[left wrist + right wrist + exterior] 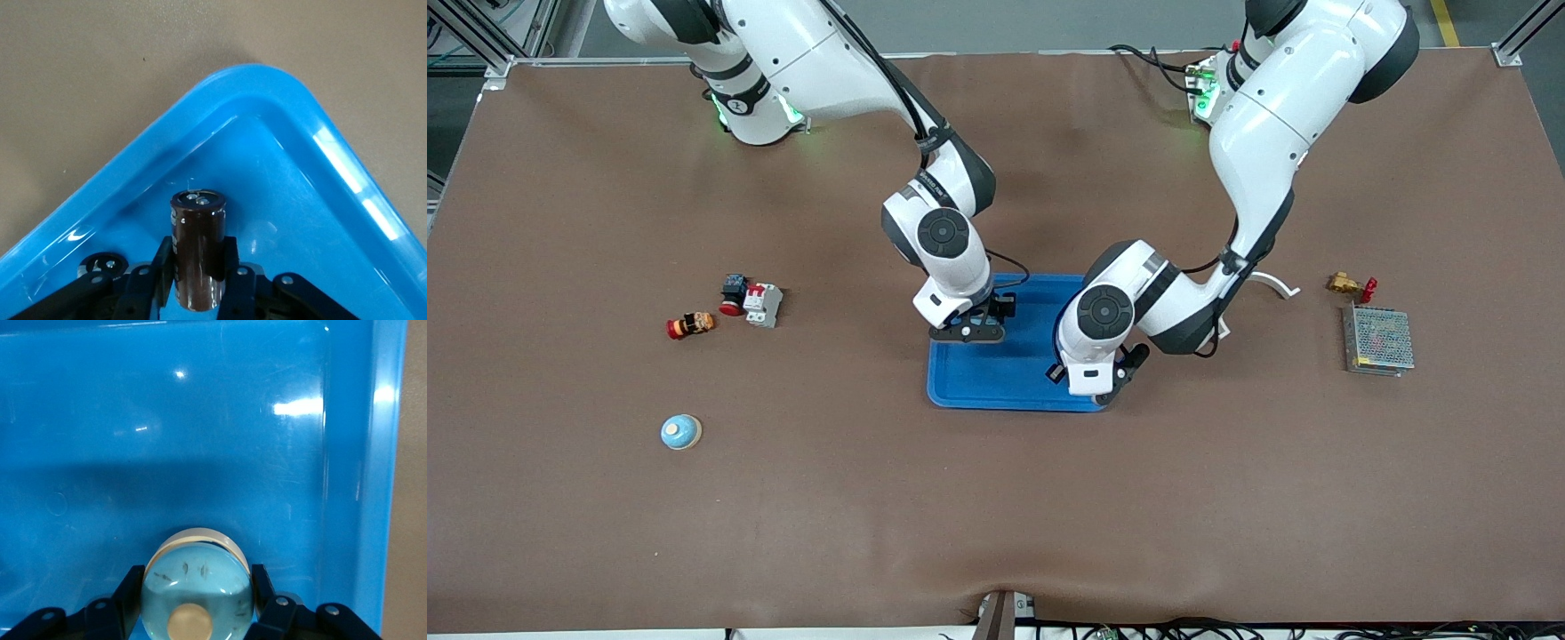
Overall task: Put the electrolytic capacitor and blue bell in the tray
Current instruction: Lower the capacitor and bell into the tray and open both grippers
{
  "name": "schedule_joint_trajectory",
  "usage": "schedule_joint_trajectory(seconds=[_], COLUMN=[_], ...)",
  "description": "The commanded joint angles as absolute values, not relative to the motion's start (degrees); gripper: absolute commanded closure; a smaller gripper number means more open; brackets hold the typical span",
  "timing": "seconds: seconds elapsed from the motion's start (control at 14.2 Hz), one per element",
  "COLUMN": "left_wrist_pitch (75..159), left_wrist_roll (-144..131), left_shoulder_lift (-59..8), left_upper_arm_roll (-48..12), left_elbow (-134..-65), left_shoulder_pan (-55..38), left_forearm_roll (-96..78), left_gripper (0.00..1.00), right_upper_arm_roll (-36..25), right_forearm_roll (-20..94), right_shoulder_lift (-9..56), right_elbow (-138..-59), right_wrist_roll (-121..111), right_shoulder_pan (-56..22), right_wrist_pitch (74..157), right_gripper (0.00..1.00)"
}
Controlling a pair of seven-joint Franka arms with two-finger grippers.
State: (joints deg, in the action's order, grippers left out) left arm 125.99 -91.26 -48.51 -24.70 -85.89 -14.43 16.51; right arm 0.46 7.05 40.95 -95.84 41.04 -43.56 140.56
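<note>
Two arms reach over the blue tray [996, 378] on the brown surface [996, 498]. Right end effector [197, 597] clamps the blue bell [197, 587] above the tray floor; left end effector [199, 267] pinches the electrolytic capacitor [198, 253] over a tray corner.

The right gripper [197, 600] clamps a blue bell [197, 587] between its two black fingers [127, 600], one pressed against each side of the rounded dome. A pale round button sits on the dome, and a whitish rim shows along the edge away from the claw. Under the claw lies the glossy floor of the tray [200, 440], its raised rim running beside one finger, with brown table [415, 520] past it.
</note>
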Motion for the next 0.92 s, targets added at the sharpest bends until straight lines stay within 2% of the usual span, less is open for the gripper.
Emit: schedule_joint_trajectory(seconds=[0.0,0.07,0.49,0.85], left_wrist_pitch=[125.95,125.95,124.20,113.84], left_wrist_roll=[-91.50,-92.02,-91.23,-81.50], left_shoulder_lift=[-49.48,-49.40,-44.66,-41.14], left_upper_arm_roll=[-24.35,-24.26,-24.35,-24.78], left_elbow=[-84.29,-84.20,-84.02,-79.37], left_shoulder_pan=[-15.20,-14.94,-13.37,-9.68], left_forearm_roll=[17.23,17.14,17.49,17.23], left_gripper=[0.00,0.00,0.00,0.00], right_upper_arm_roll=[-0.44,-0.35,-0.35,-0.26], right_forearm_roll=[6.15,6.15,6.24,6.24], right_shoulder_lift=[40.60,40.61,39.56,30.69], right_elbow=[-96.77,-96.77,-96.50,-96.15], right_wrist_roll=[42.01,42.10,41.22,36.49], right_shoulder_pan=[-44.65,-44.65,-44.30,-41.67], right_wrist_pitch=[141.42,141.42,139.93,126.68], right_gripper=[0.11,0.00,0.00,0.00])
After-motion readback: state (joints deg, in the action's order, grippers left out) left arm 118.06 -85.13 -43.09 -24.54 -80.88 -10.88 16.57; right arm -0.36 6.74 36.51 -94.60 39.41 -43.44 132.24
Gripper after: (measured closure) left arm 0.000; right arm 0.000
